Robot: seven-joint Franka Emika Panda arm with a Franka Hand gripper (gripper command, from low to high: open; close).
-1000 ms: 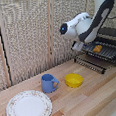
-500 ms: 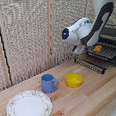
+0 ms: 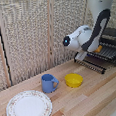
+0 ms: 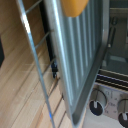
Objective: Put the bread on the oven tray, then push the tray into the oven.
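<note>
- Although the whole table [image 3: 92, 98] is taken in by the exterior view, the clamp's fingers are shown only small there, under the arm; the white-and-black arm [image 3: 87, 36] is bent down over the oven pan [image 3: 101, 57] at the exterior view's right, and its own bulk hides part of the clamp.
- Only in the wrist view is the pan seen close, as a grey metal sheet with ribbed grooves and thin wire bars [image 4: 37, 60] running beside it; two round knobs [image 4: 96, 106] of the oven are seen under its edge, and these are not made out in the exterior view.
- No fingertips are caught in the wrist view; the clamp has hold of nothing, but whether it is spread or closed cannot be told.
- The bread [image 4: 75, 7] is seen as a smooth orange-brown rounded piece lying on the pan; most of it is cut off by the wrist picture's edge; in the exterior view a small orange patch is glimpsed beside the arm over the pan, probably the same piece, though the blur is heavy.
- The oven [image 3: 111, 39] is seen as a dark box behind the pan, partly covered by the arm.
- Close together on the wooden table, a yellow bowl [image 3: 73, 80], a blue mug [image 3: 47, 83] and a patterned white plate [image 3: 28, 107] are set; a pale woven screen [image 3: 31, 31] is seen behind them.
</note>
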